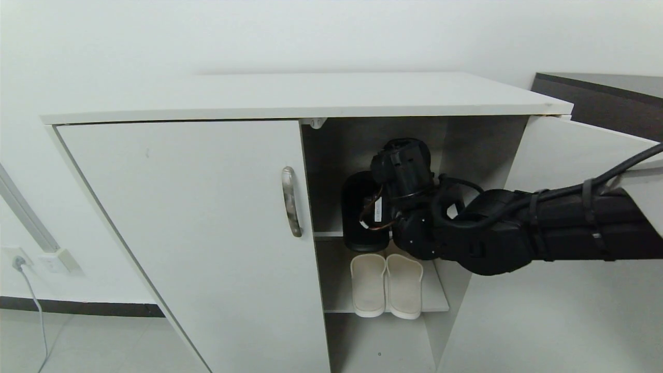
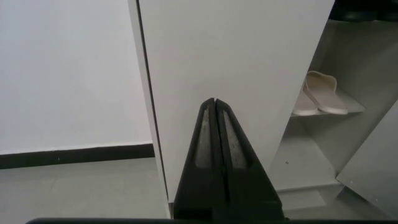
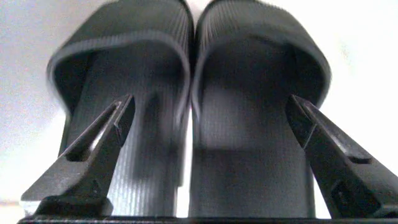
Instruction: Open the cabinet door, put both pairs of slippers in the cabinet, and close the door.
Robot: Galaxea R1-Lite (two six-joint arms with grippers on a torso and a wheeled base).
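The white cabinet (image 1: pixel 311 98) has its right door (image 1: pixel 570 150) swung open and its left door (image 1: pixel 197 233) closed. A pair of white slippers (image 1: pixel 386 285) (image 2: pixel 320 93) lies side by side on the lower shelf. A pair of black slippers (image 1: pixel 357 212) (image 3: pixel 249 74) rests on the upper shelf. My right arm reaches into that upper compartment, where my right gripper (image 3: pixel 211 109) is open, its fingers spread over the two black slippers, one on each. My left gripper (image 2: pixel 214 102) is shut and empty, low in front of the closed left door.
A metal handle (image 1: pixel 291 202) sits on the left door's inner edge. A wall socket with a cable (image 1: pixel 18 264) is at the far left near the floor. A dark desk (image 1: pixel 595 98) stands behind the open door.
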